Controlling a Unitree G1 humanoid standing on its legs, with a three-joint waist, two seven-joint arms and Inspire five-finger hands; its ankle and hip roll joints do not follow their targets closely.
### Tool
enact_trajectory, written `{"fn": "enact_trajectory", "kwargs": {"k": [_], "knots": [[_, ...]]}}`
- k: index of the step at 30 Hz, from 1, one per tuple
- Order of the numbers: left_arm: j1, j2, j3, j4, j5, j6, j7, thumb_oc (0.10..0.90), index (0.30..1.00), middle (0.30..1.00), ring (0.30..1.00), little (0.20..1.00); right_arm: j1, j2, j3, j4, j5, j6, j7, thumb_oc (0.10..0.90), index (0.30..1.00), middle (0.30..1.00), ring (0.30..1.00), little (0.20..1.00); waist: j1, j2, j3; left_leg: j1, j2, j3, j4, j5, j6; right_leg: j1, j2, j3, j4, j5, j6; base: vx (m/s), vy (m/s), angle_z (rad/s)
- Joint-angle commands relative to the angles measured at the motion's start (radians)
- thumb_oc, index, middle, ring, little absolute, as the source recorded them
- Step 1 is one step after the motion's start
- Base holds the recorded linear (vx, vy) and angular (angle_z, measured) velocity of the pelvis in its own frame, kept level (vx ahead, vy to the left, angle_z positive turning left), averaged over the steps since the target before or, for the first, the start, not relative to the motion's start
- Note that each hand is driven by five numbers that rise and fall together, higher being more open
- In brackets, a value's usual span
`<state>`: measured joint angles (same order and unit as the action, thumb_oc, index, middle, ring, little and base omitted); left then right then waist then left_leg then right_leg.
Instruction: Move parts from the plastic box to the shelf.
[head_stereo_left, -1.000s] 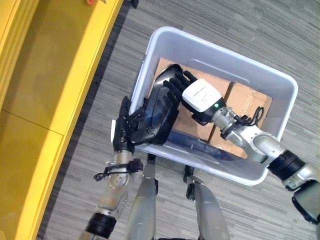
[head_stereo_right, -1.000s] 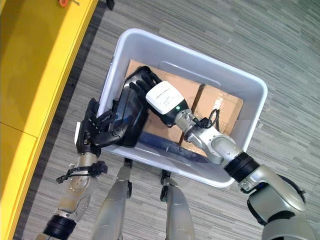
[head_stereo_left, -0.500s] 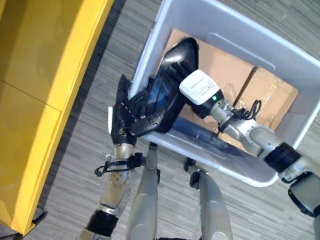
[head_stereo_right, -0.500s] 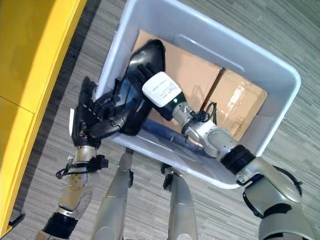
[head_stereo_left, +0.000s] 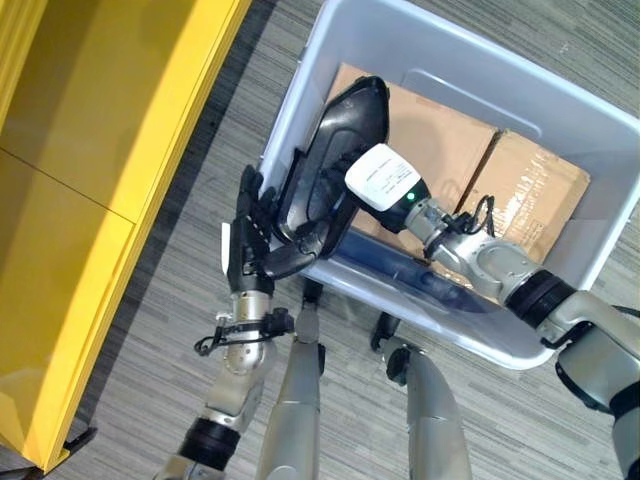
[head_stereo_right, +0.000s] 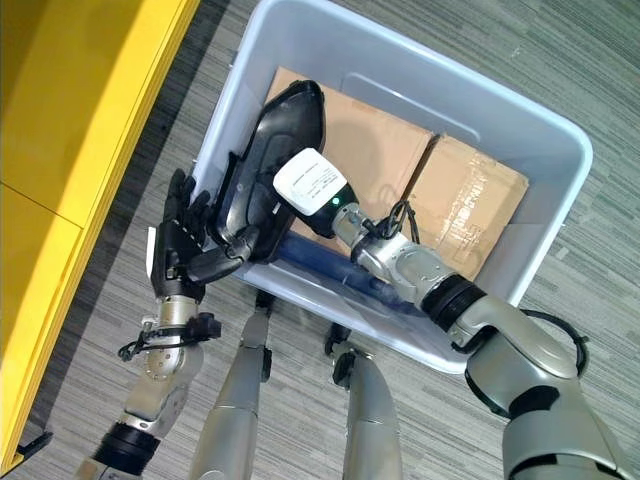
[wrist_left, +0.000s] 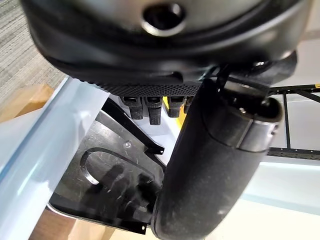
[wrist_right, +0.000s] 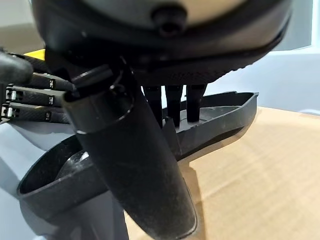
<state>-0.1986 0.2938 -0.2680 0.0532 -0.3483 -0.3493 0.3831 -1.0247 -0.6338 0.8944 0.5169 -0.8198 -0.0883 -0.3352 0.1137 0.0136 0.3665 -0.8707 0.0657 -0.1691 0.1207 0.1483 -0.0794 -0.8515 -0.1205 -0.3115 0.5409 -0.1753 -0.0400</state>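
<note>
Standing on the grey floor (head_stereo_left: 130, 330) beside the yellow shelf (head_stereo_left: 90, 150) is one pale plastic box (head_stereo_left: 560, 140), lined with two cardboard boxes (head_stereo_left: 450, 150). One black moulded part (head_stereo_left: 335, 140) is held over the box's shelf-side wall, steadied by the left robot hand (head_stereo_left: 258, 245) with spread fingers and by the right robot hand (head_stereo_right: 268, 190), fingers curled over its rim.

one black part (head_stereo_left: 330, 150), one plastic box (head_stereo_left: 560, 140), two cardboard boxes (head_stereo_left: 440, 140)
</note>
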Motion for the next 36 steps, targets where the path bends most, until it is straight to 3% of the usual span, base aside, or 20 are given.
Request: {"fn": "enact_trajectory", "kwargs": {"k": [1, 9, 15, 18, 25, 30, 36], "knots": [[0.008, 0.038, 0.033, 0.016, -0.046, 0.022, 0.044, 0.900, 1.000, 1.000, 1.000, 1.000, 0.038, 0.001, 0.017, 0.176, 0.031, 0.081, 0.047, 0.400, 0.300, 0.300, 0.300, 0.300, 0.067, -0.040, 0.154, 0.077, -0.006, -0.002, -0.008, 0.002, 0.010, 0.204, -0.094, 0.092, -0.319, 0.187, 0.151, -0.04, 0.057, 0.04], [-0.028, 0.028, 0.024, 0.045, -0.050, 0.031, 0.032, 0.900, 1.000, 1.000, 1.000, 1.000, 0.164, 0.018, -0.092, 0.186, 0.123, 0.076, 0.008, 0.400, 0.300, 0.300, 0.300, 0.300, 0.062, -0.048, 0.154, 0.279, -0.001, 0.017, -0.101, 0.034, -0.006, 0.405, -0.097, 0.080, -0.406, 0.218, 0.162, -0.02, 0.026, 0.02], [-0.042, 0.033, 0.045, 0.074, -0.048, 0.042, 0.013, 0.900, 1.000, 1.000, 1.000, 1.000, 0.251, -0.042, -0.151, 0.143, 0.117, 0.063, 0.017, 0.400, 0.300, 0.300, 0.300, 0.300, 0.050, -0.053, 0.152, 0.440, 0.003, 0.025, -0.123, 0.031, -0.010, 0.567, -0.110, 0.078, -0.440, 0.224, 0.169, 0.00, 0.021, 0.13], [-0.030, 0.052, 0.059, 0.085, -0.041, 0.050, -0.006, 0.900, 1.000, 1.000, 1.000, 1.000, 0.320, -0.112, -0.209, 0.047, 0.112, 0.051, 0.030, 0.400, 0.300, 0.300, 0.300, 0.300, 0.029, -0.064, 0.092, 0.526, 0.011, 0.032, -0.123, 0.005, -0.007, 0.648, -0.114, 0.086, -0.460, 0.220, 0.173, 0.07, 0.026, 0.03], [-0.011, 0.098, 0.100, 0.077, 0.005, 0.066, -0.023, 0.900, 1.000, 1.000, 1.000, 1.000, 0.375, -0.221, -0.358, -0.206, 0.158, 0.020, 0.023, 0.400, 0.300, 0.300, 0.300, 0.300, -0.029, -0.097, -0.035, 0.642, 0.030, 0.075, -0.133, -0.035, 0.002, 0.724, -0.102, 0.132, -0.508, 0.234, 0.185, 0.06, 0.024, -0.22], [-0.002, 0.133, 0.148, 0.067, 0.055, 0.069, -0.017, 0.900, 1.000, 1.000, 1.000, 1.000, 0.421, -0.242, -0.459, -0.393, 0.259, -0.040, 0.047, 0.400, 0.300, 0.300, 0.300, 0.300, -0.066, -0.106, -0.121, 0.722, 0.045, 0.118, -0.147, -0.064, 0.012, 0.755, -0.088, 0.191, -0.520, 0.233, 0.187, 0.09, 0.022, -0.47], [-0.005, 0.211, 0.182, 0.066, 0.238, 0.071, 0.027, 0.900, 1.000, 1.000, 1.000, 1.000, 0.418, -0.261, -0.467, -0.497, 0.416, -0.109, 0.123, 0.400, 0.300, 0.300, 0.300, 0.300, -0.088, -0.108, -0.192, 0.791, 0.059, 0.153, -0.181, -0.074, 0.009, 0.785, -0.076, 0.229, -0.533, 0.228, 0.191, 0.08, -0.003, -0.23]]}}
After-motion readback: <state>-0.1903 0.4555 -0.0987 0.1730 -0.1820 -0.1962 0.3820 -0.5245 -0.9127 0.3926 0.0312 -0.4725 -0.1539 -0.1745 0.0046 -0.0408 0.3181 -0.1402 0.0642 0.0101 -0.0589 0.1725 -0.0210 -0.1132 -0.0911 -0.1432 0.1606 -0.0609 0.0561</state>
